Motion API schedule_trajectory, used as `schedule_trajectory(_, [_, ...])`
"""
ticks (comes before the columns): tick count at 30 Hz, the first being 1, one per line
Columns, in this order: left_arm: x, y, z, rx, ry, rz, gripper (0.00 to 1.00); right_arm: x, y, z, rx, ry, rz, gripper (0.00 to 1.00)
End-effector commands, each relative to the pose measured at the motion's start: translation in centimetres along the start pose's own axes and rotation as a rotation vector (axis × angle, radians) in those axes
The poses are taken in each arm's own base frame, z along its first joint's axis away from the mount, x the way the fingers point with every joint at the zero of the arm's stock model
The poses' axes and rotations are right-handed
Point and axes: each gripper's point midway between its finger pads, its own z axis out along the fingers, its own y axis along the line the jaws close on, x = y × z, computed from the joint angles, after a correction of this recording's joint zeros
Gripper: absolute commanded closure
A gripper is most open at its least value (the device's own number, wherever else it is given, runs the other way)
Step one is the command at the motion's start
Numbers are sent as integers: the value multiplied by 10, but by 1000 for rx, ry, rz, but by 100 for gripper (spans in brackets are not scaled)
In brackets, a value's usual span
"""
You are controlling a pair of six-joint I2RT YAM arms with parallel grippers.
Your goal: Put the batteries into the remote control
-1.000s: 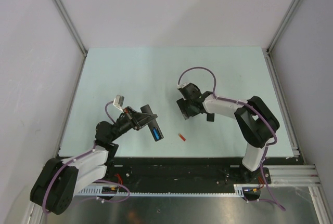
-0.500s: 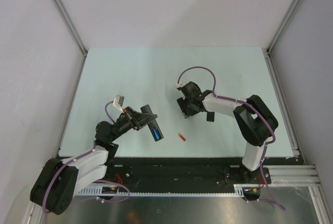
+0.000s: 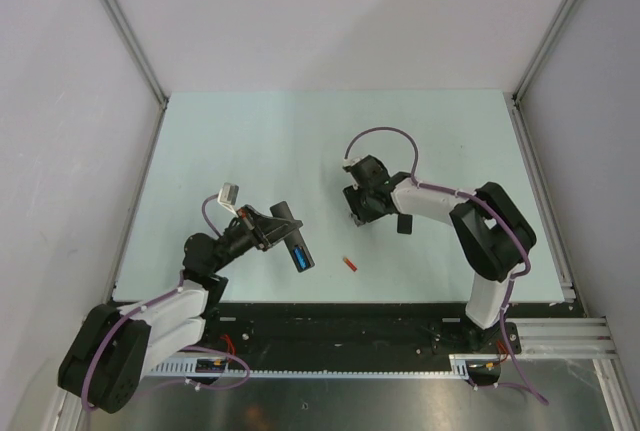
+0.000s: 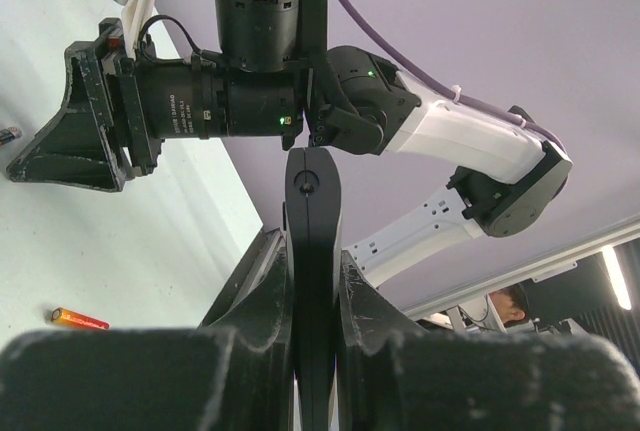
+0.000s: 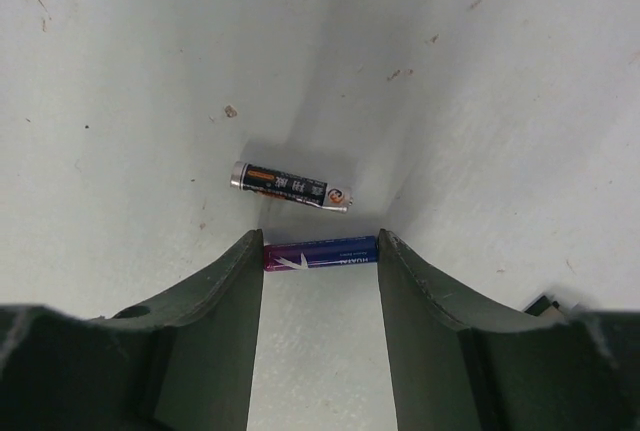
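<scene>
I am holding the remote control (image 4: pixel 312 191) in my left claw (image 4: pixel 312 281), fingers pressed together on its flanks, clear of the surface (image 3: pixel 250 141). My right claw (image 5: pixel 321 247) is standing down on the surface, fingers spread either side of the purple-blue battery (image 5: pixel 330 252). The battery's ends are lying at the two inner faces, and I cannot tell whether I am pinching it or merely bracketing it.

Hazards, as I am judging them:
- the grip is falling end to end on small faces, so the battery may pivot or spring out when lifted;
- the dark battery (image 5: pixel 290 186) is lying just beyond the fingertips, so a stray fingertip may roll it away;
- polarity is not readable here, so the cell may go in reversed;
- the remote is supported by one claw only, so a seating push may twist it.

Orientation: the purple-blue battery is lying flat, long axis straight across the gap, purple end toward the wrist view's left. The remote's long axis is running diagonally in the top view, its blue-marked end pointing toward the near edge, with the red-orange battery (image 3: pixel 349 264) off to its right.
</scene>
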Motion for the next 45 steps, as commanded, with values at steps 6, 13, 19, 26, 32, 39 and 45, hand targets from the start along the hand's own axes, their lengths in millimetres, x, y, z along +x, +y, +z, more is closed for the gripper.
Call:
schedule_trajectory(6, [7,3,-9,10,3,27,100,-7,-1,-50,-27,-53,279,72])
schedule_trajectory(13, [8,1,-10,14,9,21,100,-20,-25,-53,21,-101,695,88])
schedule_trajectory(19, [7,-5,-11,33,3,23,100,-29,-42,-44,120,-180,1026,100])
schedule_trajectory(26, [5,-9,-11,43,-4,22,100,-18,-70,-38,298,-236,1235,98])
schedule_trajectory(32, [7,-8,-11,39,1,18,100,13,-77,-20,411,-158,1279,98])
schedule_trajectory(39, [12,1,-16,18,5,6,100,20,-76,-12,420,-124,1245,93])
schedule_trajectory(45, [12,1,-16,18,5,8,100,25,-72,-9,406,-87,1211,71])
